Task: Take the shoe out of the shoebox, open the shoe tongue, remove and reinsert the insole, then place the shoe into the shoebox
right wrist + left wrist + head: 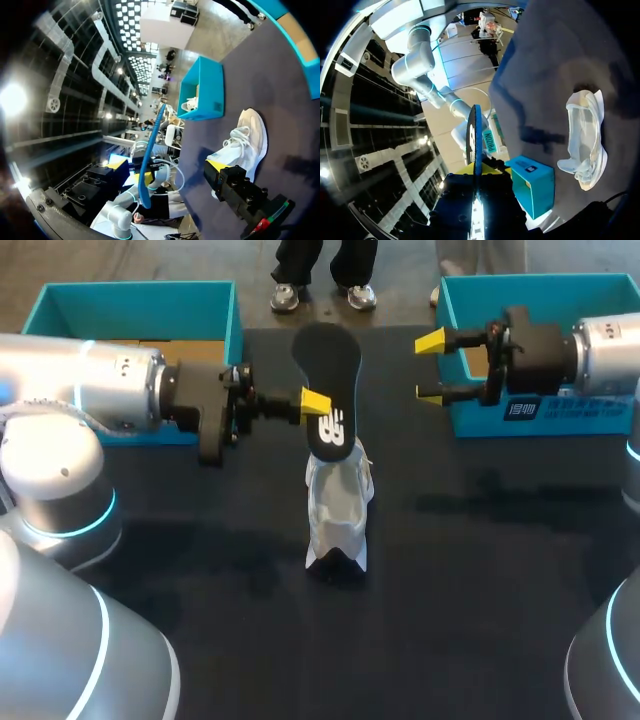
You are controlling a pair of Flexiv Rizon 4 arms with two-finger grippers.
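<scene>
A black insole (330,390) hangs in the air above the table, with my left gripper (315,405) shut on its left edge. Seen edge-on in the left wrist view, the insole (476,140) rises from between the yellow tips of that gripper (477,171). The white shoe (338,512) stands on the dark table just under the insole, and it shows off to the side (587,140). My right gripper (430,368) is open in the air to the right of the insole, holding nothing. From the right wrist, the insole (150,155) and shoe (245,137) lie ahead of the open right gripper (169,172).
A teal shoebox (140,310) stands at the back left behind my left arm. A second teal box (560,415) stands at the back right, behind my right gripper. The dark tabletop (480,620) stretches out in front of the shoe.
</scene>
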